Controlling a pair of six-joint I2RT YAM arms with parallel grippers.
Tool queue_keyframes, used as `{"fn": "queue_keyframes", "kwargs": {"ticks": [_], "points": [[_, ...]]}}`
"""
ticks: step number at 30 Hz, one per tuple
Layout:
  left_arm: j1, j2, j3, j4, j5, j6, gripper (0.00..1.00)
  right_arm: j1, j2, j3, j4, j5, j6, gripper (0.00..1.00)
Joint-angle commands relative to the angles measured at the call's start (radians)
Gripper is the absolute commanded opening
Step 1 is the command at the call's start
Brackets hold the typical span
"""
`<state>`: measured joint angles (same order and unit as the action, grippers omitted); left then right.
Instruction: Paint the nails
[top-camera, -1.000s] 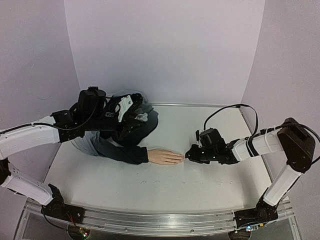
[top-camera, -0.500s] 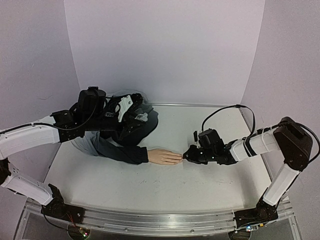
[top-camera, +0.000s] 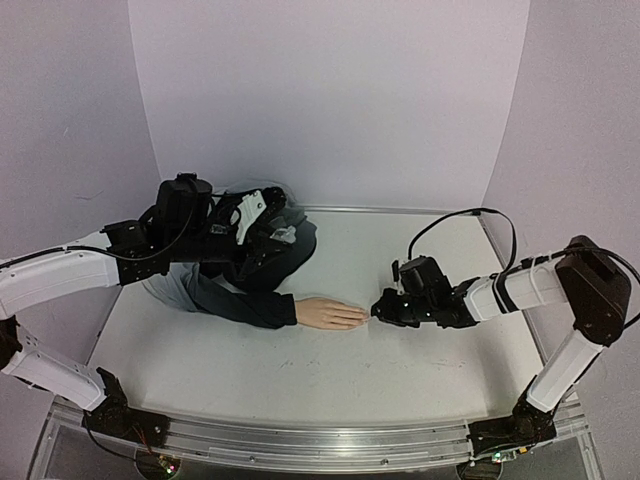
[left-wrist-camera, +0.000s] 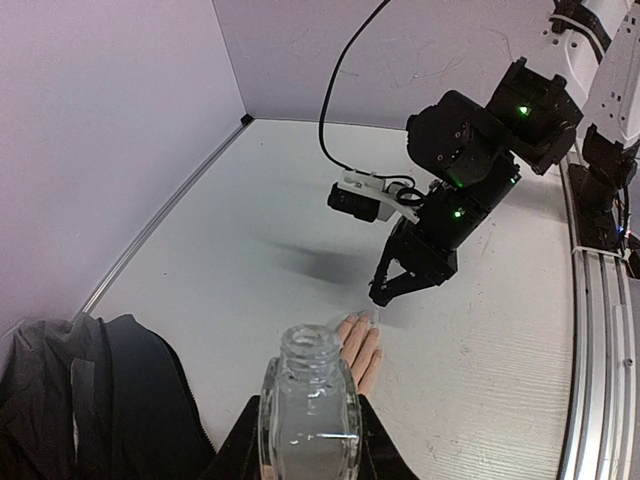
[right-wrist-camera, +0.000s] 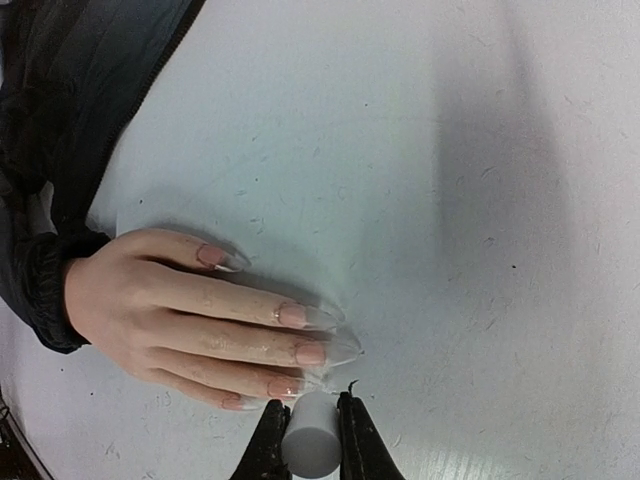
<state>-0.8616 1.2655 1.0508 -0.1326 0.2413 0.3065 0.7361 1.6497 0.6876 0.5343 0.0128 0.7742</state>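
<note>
— Where have the nails ended up?

— About midway across the flat white table (top-camera: 330, 385). A crumpled navy-and-grey jacket (top-camera: 255, 265) lies at the back left. One sleeve runs towards the middle, and a pale flesh-coloured mannequin hand (top-camera: 328, 314) comes out of the cuff, palm down. Its long axis runs left to right, so the long pink, clear-tipped nails (right-wrist-camera: 310, 353) point right, straight at the right arm.

— And the arms?

— The white-and-black left arm (top-camera: 60, 275) reaches in from the left side, and its left gripper (top-camera: 268, 215) hangs over the jacket. The right arm (top-camera: 530, 290) is bent sharply at the elbow and stretched low towards the left. That puts the right gripper (top-camera: 378, 311) just beside the fingertips.

— What are the jaws doing?

— The left pair is clamped on an upright clear glass bottle (left-wrist-camera: 310, 400) with an open neck. The right pair pinches a small white cylinder (right-wrist-camera: 308, 447).

— Can you see all that from above?

— Hardly; the bottle and cylinder barely show there. The left wrist camera shows the uncapped bottle, with the hand and the right gripper beyond it. The right wrist camera shows each nail separately, with the cylinder just beside the lowest ones. I cannot tell whether anything touches a nail.
</note>
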Motion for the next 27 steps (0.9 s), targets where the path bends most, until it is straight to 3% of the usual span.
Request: {"fn": "queue_keyframes", "kwargs": {"ticks": [1,12,27], "points": [[-0.004,-0.028,0.046,0.019,0.015,-0.007,0.00,0.005,-0.056,0.017,0.017,-0.034,-0.003,0.00],[-0.005,-0.032,0.046,0.019,0.018,-0.009,0.00,0.005,0.021,0.040,0.047,-0.057,-0.009,0.00],[-0.005,-0.028,0.046,0.019,0.018,-0.007,0.00,0.005,-0.030,0.033,-0.029,0.018,0.004,0.00]]}}
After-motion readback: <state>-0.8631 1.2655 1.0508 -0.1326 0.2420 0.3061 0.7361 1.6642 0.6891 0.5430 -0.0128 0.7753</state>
